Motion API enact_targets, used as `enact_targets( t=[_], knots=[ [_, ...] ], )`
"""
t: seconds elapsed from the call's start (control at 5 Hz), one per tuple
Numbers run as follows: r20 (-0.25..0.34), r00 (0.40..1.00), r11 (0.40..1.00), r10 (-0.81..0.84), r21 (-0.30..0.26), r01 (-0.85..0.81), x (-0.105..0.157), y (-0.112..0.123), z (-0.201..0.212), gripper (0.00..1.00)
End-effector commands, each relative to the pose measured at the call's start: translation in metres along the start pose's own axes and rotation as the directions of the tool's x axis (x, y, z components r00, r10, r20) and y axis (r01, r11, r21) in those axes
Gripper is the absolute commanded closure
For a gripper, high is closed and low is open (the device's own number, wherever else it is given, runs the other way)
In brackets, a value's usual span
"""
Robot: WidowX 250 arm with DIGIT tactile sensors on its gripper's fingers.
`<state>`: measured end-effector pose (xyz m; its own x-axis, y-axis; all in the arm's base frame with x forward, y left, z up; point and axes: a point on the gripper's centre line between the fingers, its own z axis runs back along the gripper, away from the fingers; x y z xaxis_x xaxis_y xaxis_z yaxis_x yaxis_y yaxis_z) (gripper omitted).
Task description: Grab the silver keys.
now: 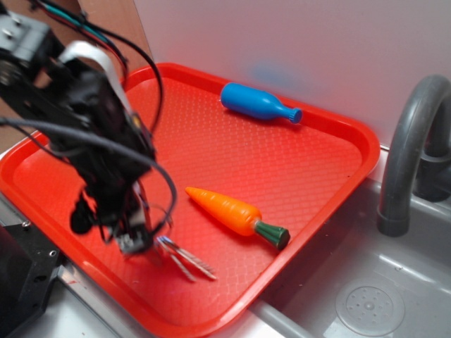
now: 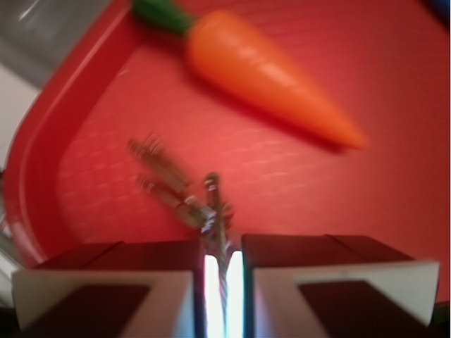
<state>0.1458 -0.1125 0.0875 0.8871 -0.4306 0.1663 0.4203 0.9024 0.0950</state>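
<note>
red tray (image 1: 338, 151), toy carrot (image 1: 229, 210), blue bottle (image 1: 257, 103), grey faucet (image 1: 409, 148)

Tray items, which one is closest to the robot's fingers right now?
The silver keys, pinched between the fingers at the tray's near edge. The orange carrot lies farther along, and the blue bottle is at the far side.

Toy carrot (image 1: 236, 213) lies near the silver keys (image 1: 184, 256); bare tray (image 1: 296, 162) beyond.

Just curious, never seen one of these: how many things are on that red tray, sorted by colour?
Blue: 1, the bottle
Orange: 1, the toy carrot
Silver: 1, the bunch of keys, pinched in the tool
Total: 3 on the tray
</note>
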Motion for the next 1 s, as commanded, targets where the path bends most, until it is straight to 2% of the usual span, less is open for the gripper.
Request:
enact_targets(
  t=[0.0,0.2,0.4,0.6,0.8],
  knots=[
    [0.048,0.942,0.928,0.331,-0.197,-0.316,0.002,0.062,0.100,1.00],
    [0.034,0.919,0.900,0.392,-0.221,-0.376,0.011,0.084,0.139,1.00],
    [0.016,0.912,0.897,0.410,-0.185,-0.401,0.023,0.086,0.148,1.00],
    [0.019,0.889,0.883,0.457,-0.133,-0.451,0.024,0.088,0.159,1.00],
    [0.020,0.880,0.872,0.475,-0.147,-0.467,0.020,0.088,0.167,1.00]
  ],
)
